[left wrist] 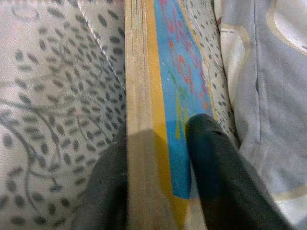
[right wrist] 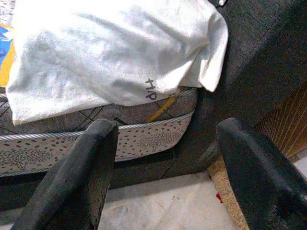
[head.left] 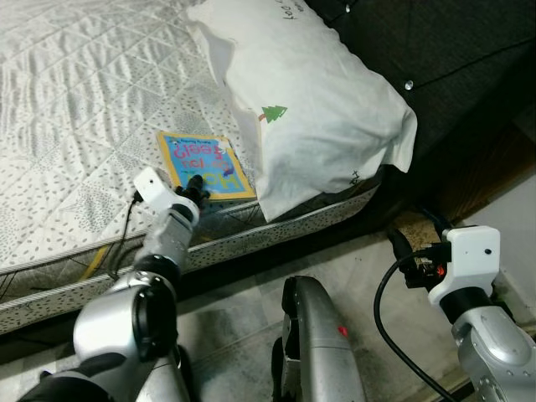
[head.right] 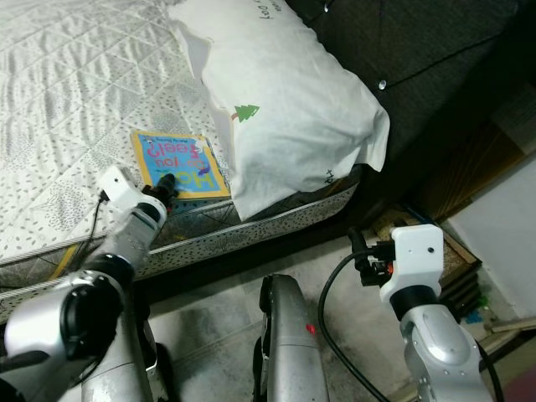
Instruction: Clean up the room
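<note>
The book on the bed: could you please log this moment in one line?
left gripper: shut on book edge | right gripper: open, idle | book on bed beside pillow

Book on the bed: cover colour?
Blue book with a yellow border and red lettering; clearest in the left eye view.

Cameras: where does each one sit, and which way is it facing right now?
Head eyes: look down at bed, book, pillow; both arms and left gripper show.
Left wrist: along its fingers, closed on the book's edge.
Right wrist: between open fingers toward the pillow and bed edge.
Shared: book, pillow.
</note>
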Robot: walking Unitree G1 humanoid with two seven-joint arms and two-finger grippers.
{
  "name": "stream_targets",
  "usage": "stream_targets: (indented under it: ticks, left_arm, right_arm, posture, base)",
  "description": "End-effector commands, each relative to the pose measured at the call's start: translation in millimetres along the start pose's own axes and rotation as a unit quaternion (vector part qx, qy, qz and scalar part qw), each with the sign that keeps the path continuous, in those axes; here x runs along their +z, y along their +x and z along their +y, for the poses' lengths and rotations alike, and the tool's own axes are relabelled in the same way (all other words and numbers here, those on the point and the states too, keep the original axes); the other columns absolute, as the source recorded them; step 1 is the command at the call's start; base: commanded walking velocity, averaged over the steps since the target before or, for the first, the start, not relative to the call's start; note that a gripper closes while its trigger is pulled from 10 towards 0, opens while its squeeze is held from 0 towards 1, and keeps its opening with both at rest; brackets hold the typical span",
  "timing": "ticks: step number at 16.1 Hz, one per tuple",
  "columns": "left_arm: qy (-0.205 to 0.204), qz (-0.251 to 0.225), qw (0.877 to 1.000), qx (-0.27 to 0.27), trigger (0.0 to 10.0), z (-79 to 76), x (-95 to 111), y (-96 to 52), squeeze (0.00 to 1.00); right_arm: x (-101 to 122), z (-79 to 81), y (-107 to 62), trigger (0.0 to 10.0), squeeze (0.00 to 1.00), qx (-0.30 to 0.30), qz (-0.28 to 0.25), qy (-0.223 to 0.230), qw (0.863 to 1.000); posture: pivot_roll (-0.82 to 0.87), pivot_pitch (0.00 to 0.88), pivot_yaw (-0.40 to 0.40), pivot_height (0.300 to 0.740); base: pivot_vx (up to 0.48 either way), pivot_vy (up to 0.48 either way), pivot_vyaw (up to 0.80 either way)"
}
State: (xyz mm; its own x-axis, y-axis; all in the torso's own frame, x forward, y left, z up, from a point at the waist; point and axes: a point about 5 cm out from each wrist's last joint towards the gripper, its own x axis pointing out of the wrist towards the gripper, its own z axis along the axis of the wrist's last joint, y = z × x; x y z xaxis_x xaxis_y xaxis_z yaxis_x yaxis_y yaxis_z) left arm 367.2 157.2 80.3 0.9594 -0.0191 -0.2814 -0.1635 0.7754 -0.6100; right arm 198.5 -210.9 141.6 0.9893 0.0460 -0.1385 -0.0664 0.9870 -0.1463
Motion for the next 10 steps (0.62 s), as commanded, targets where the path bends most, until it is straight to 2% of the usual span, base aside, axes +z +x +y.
stream_targets:
  ticks: [1,4,6,8,9,10]
  left_arm:
    - [0.039,0.03,0.999,0.007,10.0,1.7,-0.6,0.7,1.0]
    - [0.077,0.033,0.996,0.029,10.0,12.5,11.9,0.6,1.0]
    - [0.135,0.069,0.988,0.032,10.0,19.2,12.0,-0.7,1.0]
    - [0.186,0.085,0.978,0.051,10.0,26.4,13.6,-2.1,1.0]
    - [0.182,0.092,0.977,0.058,10.0,28.1,12.9,-2.6,1.0]
    - [0.198,0.104,0.973,0.061,10.0,30.3,11.8,-3.3,1.0]
  right_arm:
    - [-3.7,-2.0,2.1,10.0,0.0,-0.006,0.007,0.0,1.0]
    - [-2.3,-0.5,8.8,10.0,0.0,-0.005,0.001,0.002,1.0]
    - [-2.5,-0.3,12.7,10.0,0.0,-0.002,-0.002,0.002,1.0]
    - [-2.6,1.9,17.9,10.0,0.0,0.003,-0.006,0.004,1.0]
    - [-2.4,3.1,20.3,10.0,0.0,0.005,-0.008,0.006,1.0]
    - [-2.5,5.0,23.4,10.0,0.0,0.008,-0.01,0.007,1.0]
  posture:
    - [-0.3,0.156,-0.119,0.525]
    - [-0.3,0.138,-0.115,0.525]
    - [-0.29,0.122,-0.113,0.525]
    - [-0.28,0.108,-0.11,0.525]
    - [-0.27,0.101,-0.109,0.525]
    - [-0.26,0.093,-0.108,0.525]
  base:
    - [0.0,0.0,0.0]
    - [0.0,0.0,0.0]
    - [0.0,0.0,0.0]
    - [0.0,0.0,0.0]
    - [0.0,0.0,0.0]
    - [0.0,0.0,0.0]
